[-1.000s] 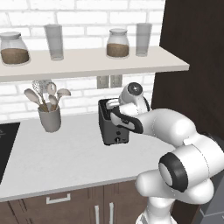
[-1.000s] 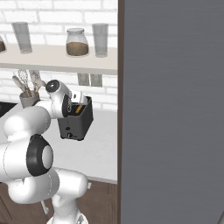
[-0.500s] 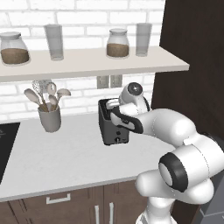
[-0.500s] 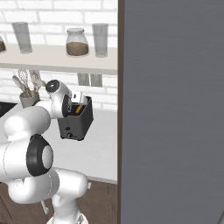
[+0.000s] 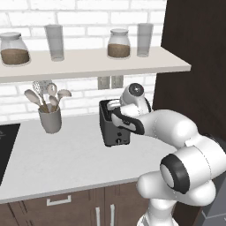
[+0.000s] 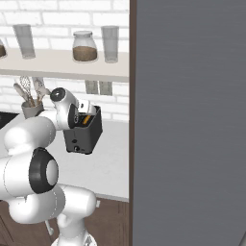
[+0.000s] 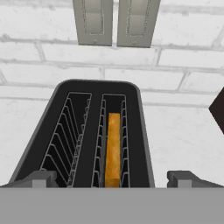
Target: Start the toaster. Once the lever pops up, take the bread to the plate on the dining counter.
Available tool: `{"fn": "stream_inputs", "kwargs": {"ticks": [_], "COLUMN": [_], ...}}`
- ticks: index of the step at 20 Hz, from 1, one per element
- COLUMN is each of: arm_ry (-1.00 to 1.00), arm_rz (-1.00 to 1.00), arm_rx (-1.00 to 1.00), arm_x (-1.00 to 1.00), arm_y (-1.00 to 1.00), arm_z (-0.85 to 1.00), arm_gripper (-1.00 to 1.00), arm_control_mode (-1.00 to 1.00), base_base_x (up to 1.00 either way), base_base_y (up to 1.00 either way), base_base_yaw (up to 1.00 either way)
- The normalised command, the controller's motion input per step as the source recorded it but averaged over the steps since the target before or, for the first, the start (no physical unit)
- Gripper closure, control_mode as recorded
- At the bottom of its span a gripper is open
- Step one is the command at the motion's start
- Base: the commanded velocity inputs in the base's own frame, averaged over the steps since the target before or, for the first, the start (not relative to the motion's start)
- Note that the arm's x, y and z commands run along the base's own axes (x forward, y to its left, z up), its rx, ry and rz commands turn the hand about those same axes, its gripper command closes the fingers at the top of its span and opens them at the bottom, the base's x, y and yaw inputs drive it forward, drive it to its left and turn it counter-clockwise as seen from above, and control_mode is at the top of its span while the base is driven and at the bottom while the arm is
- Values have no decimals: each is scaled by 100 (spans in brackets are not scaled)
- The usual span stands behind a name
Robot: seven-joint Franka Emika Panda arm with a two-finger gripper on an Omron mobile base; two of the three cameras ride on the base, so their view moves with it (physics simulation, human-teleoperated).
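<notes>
The dark toaster (image 5: 114, 128) stands on the pale worktop under the shelf, near the brick wall. From the right base view the toaster (image 6: 84, 135) shows an orange edge of the bread (image 6: 85, 120) in its top. The hand view looks straight down into the toaster (image 7: 94, 94): the bread (image 7: 113, 148) stands low in the right slot and the left slot is empty. My gripper (image 7: 113, 179) hovers just above the toaster's near end, open wide, one fingertip on each side and nothing between them. The gripper (image 5: 115, 107) sits over the toaster's top. The plate and the dining counter are out of view.
A grey utensil cup (image 5: 50, 120) with spoons stands left of the toaster. A shelf (image 5: 88, 59) with jars and glasses runs overhead. A tall dark cabinet (image 5: 194, 66) closes the right side. Wall outlets (image 7: 116, 22) sit behind the toaster. A black cooktop (image 5: 5, 141) lies far left.
</notes>
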Motion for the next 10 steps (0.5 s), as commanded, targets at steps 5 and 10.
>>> {"fn": "stream_inputs", "kwargs": {"ticks": [5,10], "arm_ry": [0,0], "arm_rz": [0,0], "arm_rx": [0,0], "arm_x": [0,0], "arm_y": [0,0], "arm_z": [0,0], "arm_gripper": [-100,-100], "arm_control_mode": [-100,-100], "base_base_x": [0,0], "base_base_y": [0,0], "base_base_yaw": [0,0]}}
